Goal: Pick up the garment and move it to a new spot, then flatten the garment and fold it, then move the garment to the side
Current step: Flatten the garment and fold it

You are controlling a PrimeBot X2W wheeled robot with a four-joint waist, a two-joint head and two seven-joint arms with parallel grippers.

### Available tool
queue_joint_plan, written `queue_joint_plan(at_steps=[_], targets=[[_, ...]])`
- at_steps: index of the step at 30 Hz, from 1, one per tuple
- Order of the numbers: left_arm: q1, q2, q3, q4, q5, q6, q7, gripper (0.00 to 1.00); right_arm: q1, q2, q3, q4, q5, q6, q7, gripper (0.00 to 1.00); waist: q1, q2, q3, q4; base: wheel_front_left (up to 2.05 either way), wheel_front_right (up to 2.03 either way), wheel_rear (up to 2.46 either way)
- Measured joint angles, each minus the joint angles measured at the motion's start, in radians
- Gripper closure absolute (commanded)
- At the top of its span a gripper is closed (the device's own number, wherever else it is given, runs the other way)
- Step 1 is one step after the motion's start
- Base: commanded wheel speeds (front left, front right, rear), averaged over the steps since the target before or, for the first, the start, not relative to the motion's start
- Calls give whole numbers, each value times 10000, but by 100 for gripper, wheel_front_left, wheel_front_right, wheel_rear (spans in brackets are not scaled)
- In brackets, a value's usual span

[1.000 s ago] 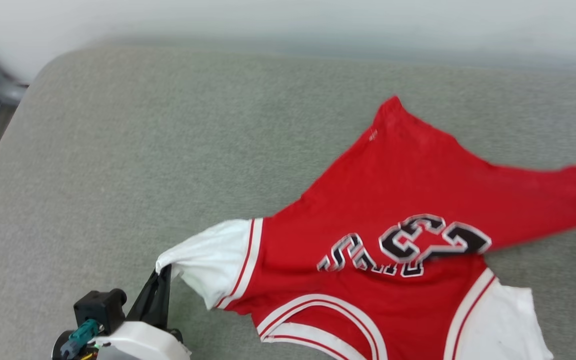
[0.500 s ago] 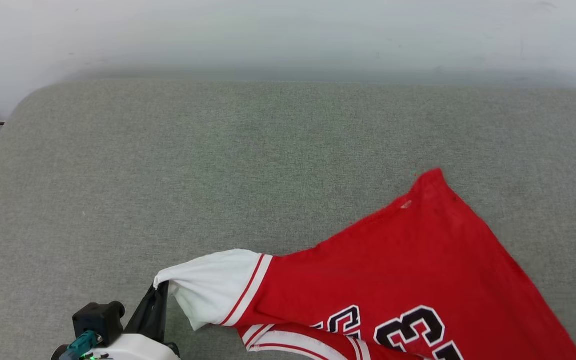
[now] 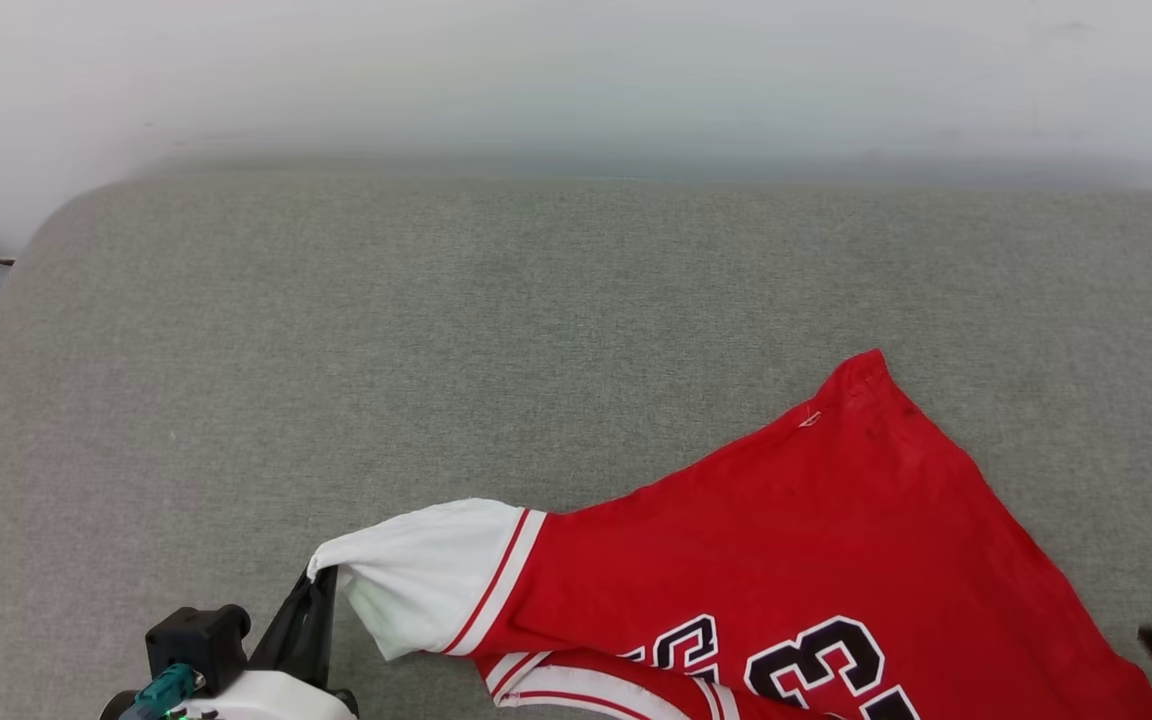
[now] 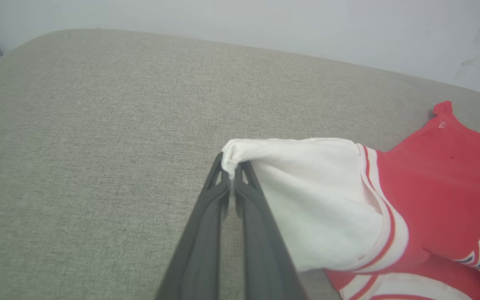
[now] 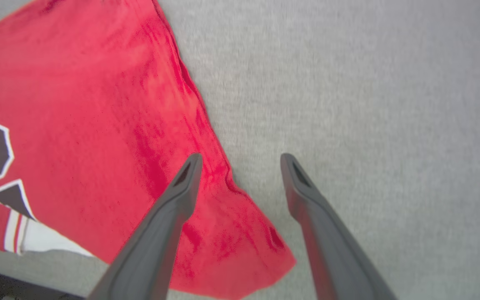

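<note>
Grey cushion (image 3: pixel 336 330), white wall (image 3: pixel 576 80) behind | shirt (image 3: pixel 786 530): front edge, right half, partly spread | left tool (image 4: pixel 231 166): pinching white sleeve (image 4: pixel 306 200) tip | right tool (image 5: pixel 240 160): spread over hem corner (image 5: pixel 265 258), holding nothing | handling, judged: light, limp, stretchy; take hem corners or shoulder seams, both layers

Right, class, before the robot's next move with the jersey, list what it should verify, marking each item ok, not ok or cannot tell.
1. Grip: left gripper shut on the white sleeve: ok.
2. Free hand: right gripper open, holding nothing: ok.
3. Flatness: garment lying flat: not ok; the sleeve is lifted and cloth folds over by the striped trim.
4. Printed number facing up: ok.
5. Contact: right gripper touching the cloth below it: cannot tell.
6. Room: bare grey cushion beside the garment for spreading: ok.
</note>
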Motion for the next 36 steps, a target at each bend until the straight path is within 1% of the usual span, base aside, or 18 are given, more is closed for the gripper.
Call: queue_joint_plan(at_steps=[3, 7, 11, 15, 19, 23, 25, 28, 31, 36], targets=[[-15, 4, -52, -136, 21, 29, 56, 100, -455, -221, -366, -788, -130, 0, 0, 0, 0, 0, 30, 113, 0, 0, 0], [-141, 2, -98, -290, 94, 69, 81, 100, -1521, -677, -385, -1597, -326, 0, 387, 0, 1, 0, 182, 271, 0, 0, 0], [-337, -12, -155, -412, 178, 67, 90, 100, -2852, -1248, 173, -2098, -387, 0, 1131, 0, 1, 0, 415, 461, 0, 0, 0], [-609, -61, -280, -479, 272, 17, 90, 100, -4180, -1718, 1279, -2163, -330, 0, 2303, 0, 2, 0, 700, 711, 0, 0, 0], [-933, -217, -426, -516, 360, -61, 69, 100, -5603, -2075, 2529, -1609, -159, 0, 3630, 0, 2, 0, 1057, 1000, 0, 0, 0], [-1267, -374, -529, -500, 435, -142, -13, 100, -6903, -2163, 3680, -792, 33, 0, 4709, 0, 2, -1, 1480, 1285, 0, 0, 0], [-1453, -474, -575, -466, 449, -171, -33, 100, -7450, -2115, 4171, -370, 58, 0, 5049, 0, 2, 0, 1711, 1419, 0, 0, 0], [-1707, -594, -646, -403, 508, -255, -111, 100, -8262, -1898, 4738, 355, -40, 0, 5193, 0, 3, 0, 2067, 1608, 0, 0, 0], [-1928, -681, -692, -343, 535, -326, -186, 100, -8815, -1624, 5164, 1204, -163, 0, 5108, 0, 3, 0, 2410, 1770, 0, 0, 0], [-2208, -878, -757, -228, 608, -416, -257, 100, -9181, -1354, 5772, 2472, -242, 0, 4750, 0, 3, 0, 2871, 2005, 0, 0, 0]])
